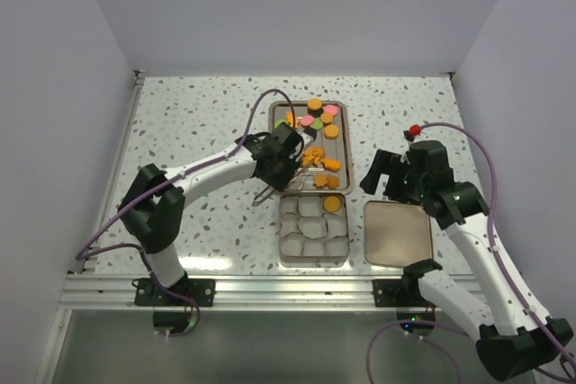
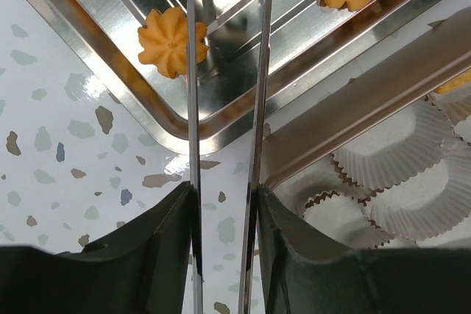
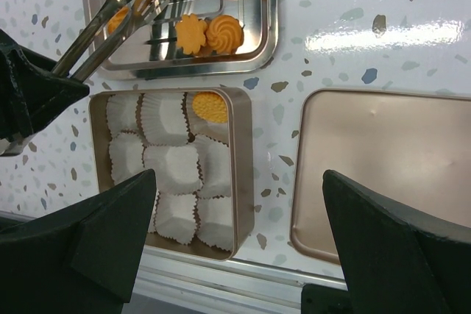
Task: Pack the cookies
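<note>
- Desk (image 1: 198, 114): white speckled top carrying all items below.
- Steel tray (image 3: 269, 12): rectangular, at the far centre of the desk.
- Cookies (image 1: 321, 161): most lie in the steel tray. The orange flower and swirl shapes are grouped at its near end, while round orange, pink, green and dark ones (image 1: 317, 114) sit at its far end.
- Single round orange cookie (image 3: 210, 106): sits in the far right cup of the tin.
- Tin (image 3: 245, 167): gold, just beside the near edge of the tray, filled with white crinkled paper cups (image 3: 171, 163).
- Lid (image 3: 383, 167): gold, lying flat to the right of the tin, apart from it.
- Left pincer (image 2: 223, 211): clamped on metal tongs (image 2: 193, 108), whose tips reach over the near end of the tray among the orange cookies.
- Right pincer (image 3: 235, 204): jaws spread wide, holding nothing, above the gap between tin and lid.
</note>
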